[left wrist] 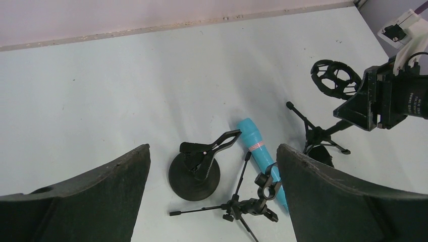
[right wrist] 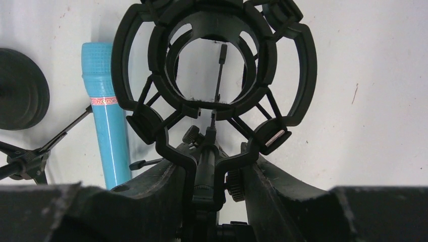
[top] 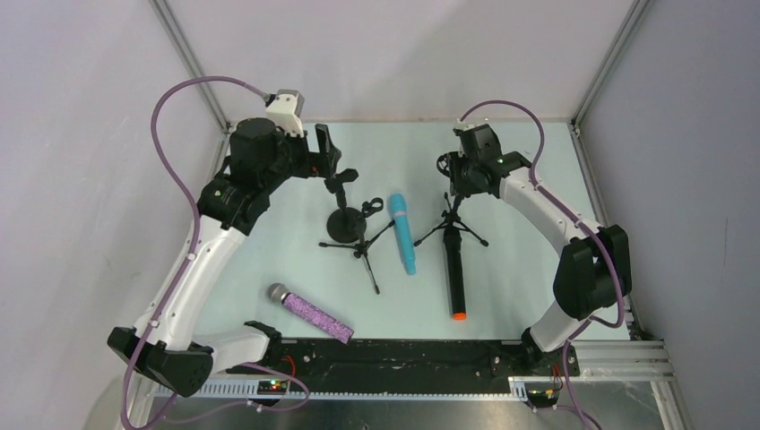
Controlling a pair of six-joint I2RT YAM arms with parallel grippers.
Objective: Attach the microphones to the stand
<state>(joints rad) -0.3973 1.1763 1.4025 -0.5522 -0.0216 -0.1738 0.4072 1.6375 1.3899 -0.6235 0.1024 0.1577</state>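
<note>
The light-blue microphone (top: pixel 403 233) lies mid-table between the stands. It also shows in the left wrist view (left wrist: pixel 257 151) and the right wrist view (right wrist: pixel 106 126). The black microphone with an orange end (top: pixel 455 278) lies in front of the shock-mount tripod stand (top: pixel 453 224). The purple glittery microphone (top: pixel 309 312) lies near the front left. My right gripper (right wrist: pixel 212 166) is shut on that stand's stem, just under the shock-mount ring (right wrist: pixel 214 75). My left gripper (left wrist: pixel 213 147) is wide open and empty, hovering above the round-base clip stand (left wrist: pixel 194 171).
A small black tripod with a ring holder (left wrist: pixel 252 204) stands between the round base and the light-blue microphone; it also shows from above (top: pixel 363 246). Grey walls and frame posts bound the table on the left, back and right.
</note>
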